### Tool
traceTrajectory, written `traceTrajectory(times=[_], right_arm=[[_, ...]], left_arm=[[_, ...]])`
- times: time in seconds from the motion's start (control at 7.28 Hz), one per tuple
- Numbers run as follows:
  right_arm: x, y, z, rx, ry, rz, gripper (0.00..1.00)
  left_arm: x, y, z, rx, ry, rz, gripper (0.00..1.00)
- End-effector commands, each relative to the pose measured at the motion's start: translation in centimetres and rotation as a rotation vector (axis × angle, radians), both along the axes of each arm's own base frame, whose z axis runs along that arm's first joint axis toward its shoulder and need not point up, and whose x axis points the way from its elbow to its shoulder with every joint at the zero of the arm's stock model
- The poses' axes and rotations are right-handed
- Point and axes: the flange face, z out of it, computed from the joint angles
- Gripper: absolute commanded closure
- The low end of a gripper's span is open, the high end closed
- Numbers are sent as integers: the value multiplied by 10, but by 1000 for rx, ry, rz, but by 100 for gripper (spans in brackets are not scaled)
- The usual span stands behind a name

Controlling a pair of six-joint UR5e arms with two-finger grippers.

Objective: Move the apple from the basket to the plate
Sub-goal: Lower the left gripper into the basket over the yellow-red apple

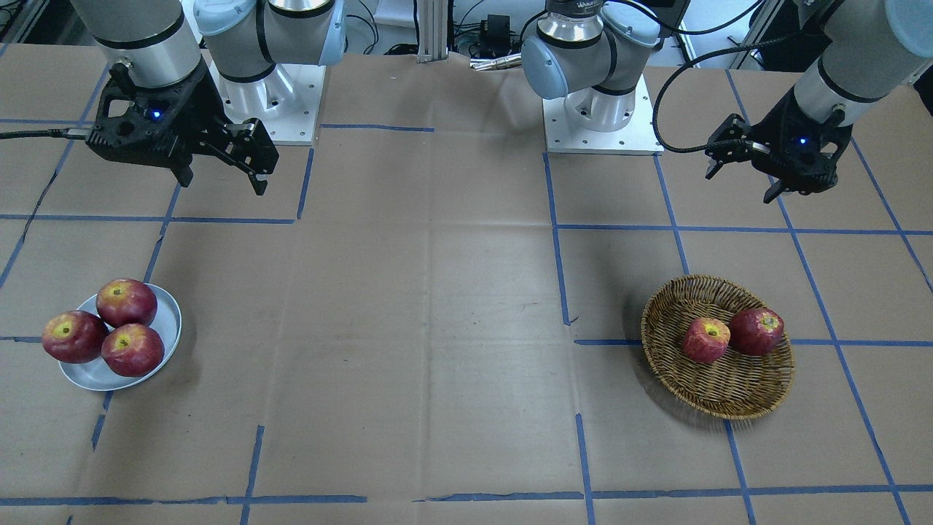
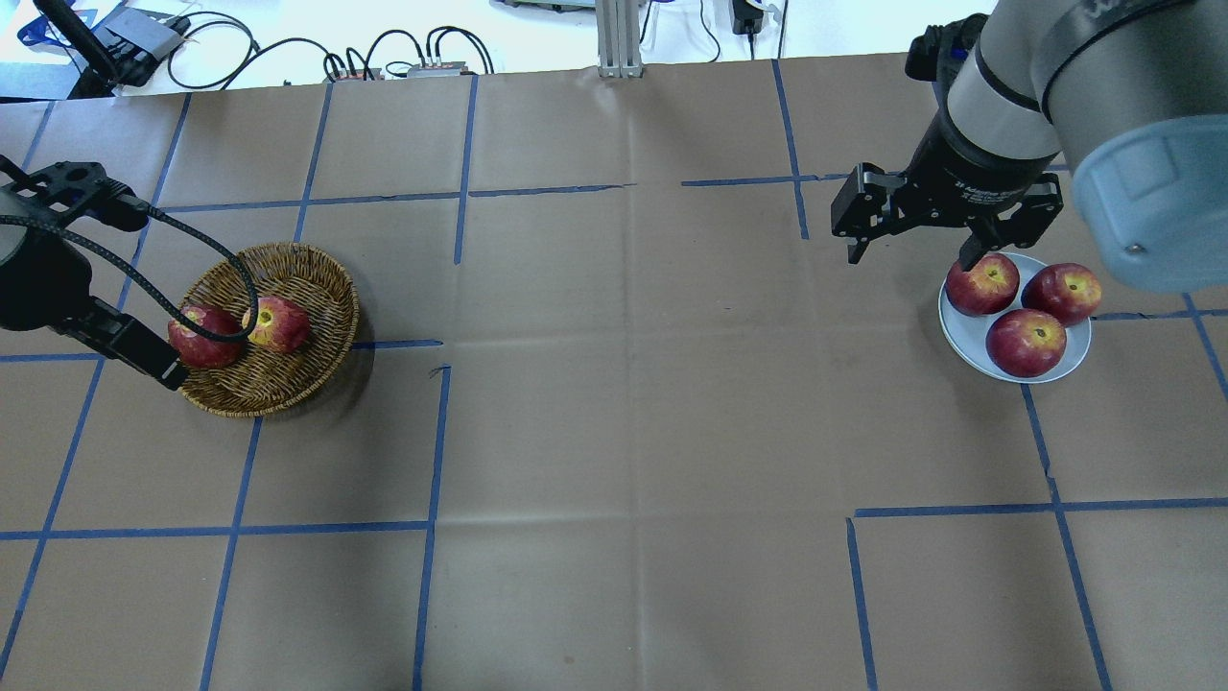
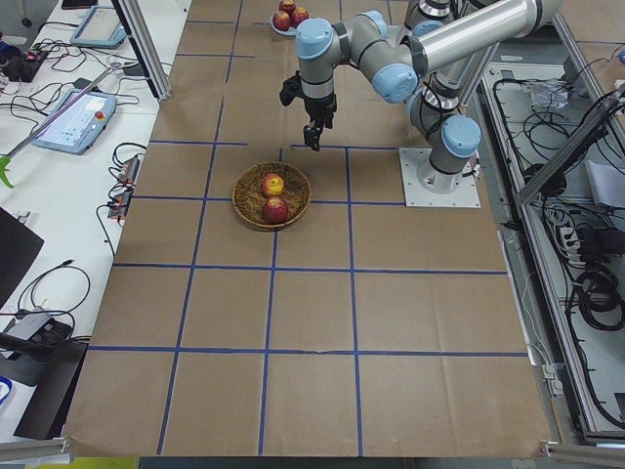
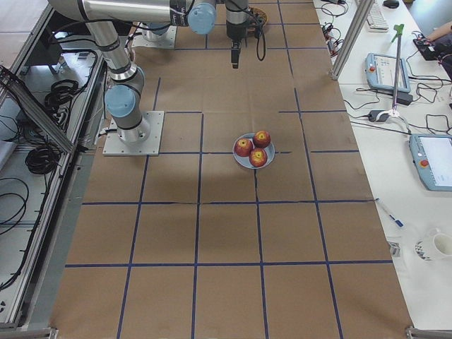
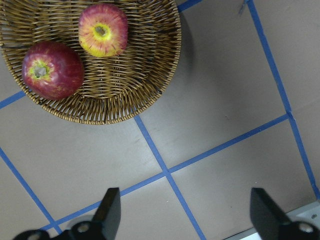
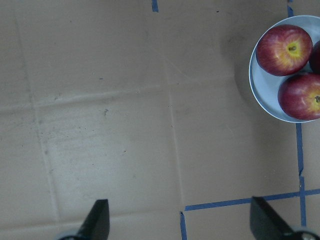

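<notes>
Lying in the basket [image 5: 131,75], the apple [image 5: 102,30] neighbours a darker apple [image 5: 52,70].

Both arms hang raised, wrists pointing down, jaws spread wide and holding nothing. The left gripper [image 1: 740,186] hovers near the basket [image 1: 721,394], on its robot-facing side; the right gripper [image 1: 224,184] is well apart from it.

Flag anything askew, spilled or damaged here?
Nothing looks spilled, tipped or damaged. One oddity: the plate already holds three apples packed close together, so little bare surface is left for the apple that sits in the basket.
</notes>
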Motion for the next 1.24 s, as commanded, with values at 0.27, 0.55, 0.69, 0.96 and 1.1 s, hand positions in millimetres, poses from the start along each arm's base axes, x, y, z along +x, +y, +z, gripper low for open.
traceTrajectory(times=[0.27, 0.55, 0.69, 0.96, 1.1], right_arm=[[0, 0, 0, 0, 0, -1, 0], [0, 0, 0, 1, 0, -1, 0], [0, 0, 0, 0, 0, 1, 0], [0, 0, 0, 0, -1, 1, 0], [0, 0, -1, 3, 0, -1, 0]], left_arm=[[24, -55, -110, 27, 72, -12, 2], [29, -86, -103, -21, 46, -28, 2], [19, -102, -111, -39, 36, -58, 2], [7, -120, -138, -46, 31, -89, 2], [9, -126, -142, -75, 21, -90, 2]])
